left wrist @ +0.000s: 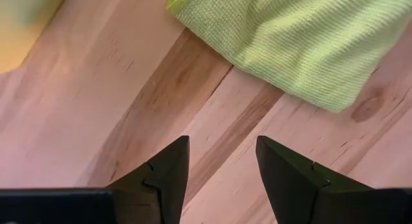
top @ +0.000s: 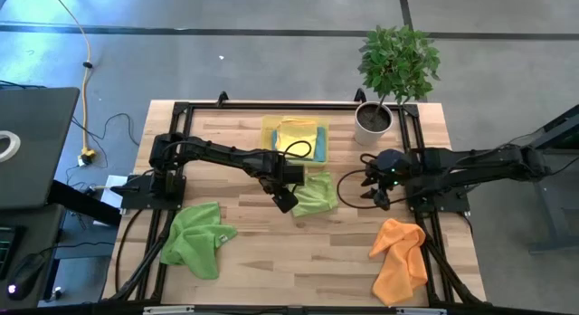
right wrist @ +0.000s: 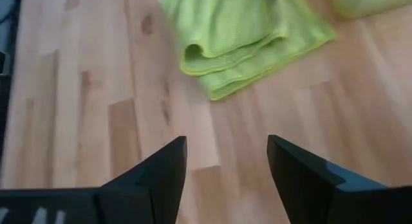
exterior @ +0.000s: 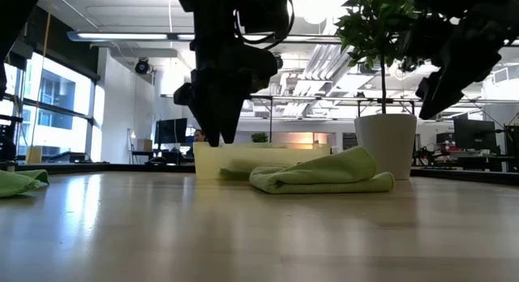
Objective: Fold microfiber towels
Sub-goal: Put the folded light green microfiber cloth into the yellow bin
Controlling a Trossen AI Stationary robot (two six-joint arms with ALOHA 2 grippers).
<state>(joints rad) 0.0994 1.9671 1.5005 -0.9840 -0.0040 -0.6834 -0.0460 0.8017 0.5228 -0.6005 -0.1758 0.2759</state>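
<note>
Bench (top: 271,252): wooden top carrying every cloth; I place all else by the folded green towel at its middle.
Folded green towel (top: 316,194): lies just beside the yellow tray (top: 271,127), on its near side; it looks folded over, a rolled edge showing in my right wrist view (right wrist: 238,37).
Other towels: loose green towel (top: 197,238) well off toward my left arm's base; orange towel (top: 400,256) crumpled near my right arm's base; a yellow towel (top: 298,134) and a blue edge lie in the tray.
Deciding relation: the folded towel lies between my two grippers, long axis roughly along the tray's near edge; my left is nearer.
Left gripper (top: 285,201): just beside the towel's edge, above bare wood; fingers (left wrist: 168,166) moderately parted, holding nothing, touching nothing.
Right gripper (top: 374,196): near the towel's opposite side, raised clear; fingers (right wrist: 164,169) likewise apart and empty.
Judgement: this towel appears finished; the next pick is likely a loose one.
</note>
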